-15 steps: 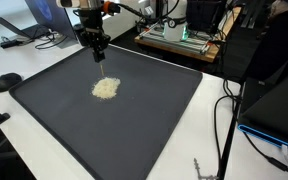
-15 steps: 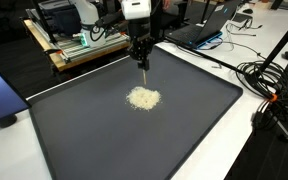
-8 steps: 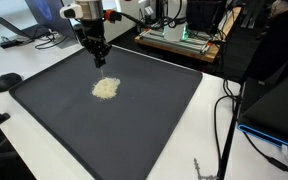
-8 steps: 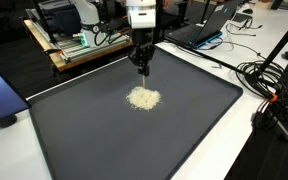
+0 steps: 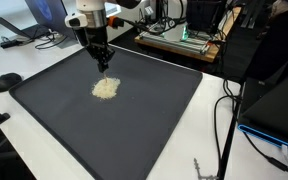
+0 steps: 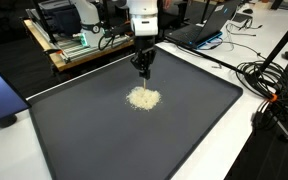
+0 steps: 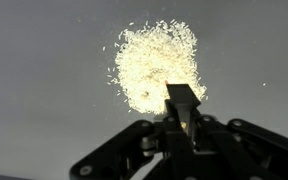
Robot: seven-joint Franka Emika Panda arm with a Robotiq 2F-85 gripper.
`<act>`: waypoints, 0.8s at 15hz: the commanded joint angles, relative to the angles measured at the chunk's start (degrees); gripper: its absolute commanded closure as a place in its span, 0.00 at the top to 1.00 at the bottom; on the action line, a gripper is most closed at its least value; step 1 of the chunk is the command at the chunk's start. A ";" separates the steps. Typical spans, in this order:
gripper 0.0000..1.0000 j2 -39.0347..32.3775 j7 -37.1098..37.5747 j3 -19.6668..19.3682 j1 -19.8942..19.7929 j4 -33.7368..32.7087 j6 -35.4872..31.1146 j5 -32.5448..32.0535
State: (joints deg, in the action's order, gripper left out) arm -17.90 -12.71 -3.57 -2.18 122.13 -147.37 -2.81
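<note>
A small pile of pale grains point(image 5: 105, 88) lies on a large dark mat point(image 5: 159, 110); both exterior views show it point(image 6: 143, 98) near the mat's point(image 6: 189, 125) middle. My gripper point(image 5: 103, 62) hangs just above the far edge of the pile point(image 6: 143, 68). It is shut on a thin light tan tool point(image 7: 181, 100) that points down at the grains. In the wrist view the tool's small tip shows over the pile point(image 7: 154, 62), just beyond my fingertips point(image 7: 182, 118). Loose grains are scattered round the pile.
The mat lies on a white table. A black rounded object point(image 5: 8, 81) sits by the mat's corner. A laptop point(image 6: 199, 30) and cables point(image 6: 264, 80) are at one side, an electronics bench point(image 5: 179, 35) is behind, and a blue screen point(image 5: 279, 110) stands at the edge.
My gripper has come lower and a little closer to the pile with the tool in it. The pile looks the same.
</note>
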 commanded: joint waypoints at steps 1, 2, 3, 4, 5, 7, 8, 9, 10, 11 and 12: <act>0.03 -1.71 1.42 0.74 -0.32 -0.95 -1.42 -1.10; 0.03 -2.01 1.35 0.88 -0.42 -0.93 -2.09 -0.88; 0.03 -2.26 1.20 1.06 -0.51 -1.01 -2.35 -0.64; 0.03 -2.59 1.28 1.09 -0.47 -1.06 -2.70 -0.70; 0.03 -2.95 1.26 1.17 -0.47 -1.15 -2.78 -0.68; 0.03 -3.60 1.33 1.23 -0.43 -1.28 -3.12 -0.77; 0.03 -3.95 1.39 1.23 -0.37 -1.30 -3.33 -0.87; 0.03 -4.32 1.44 1.23 -0.33 -1.37 -3.40 -0.93; 0.03 -4.70 1.36 1.31 -0.37 -1.41 -3.50 -0.87; 0.03 -5.06 1.35 1.33 -0.38 -1.44 -3.53 -0.88; 0.03 -5.48 1.41 1.29 -0.36 -1.51 -3.58 -0.97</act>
State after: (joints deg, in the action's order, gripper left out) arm -21.49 -12.71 -2.76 -2.18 121.94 -150.42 -2.81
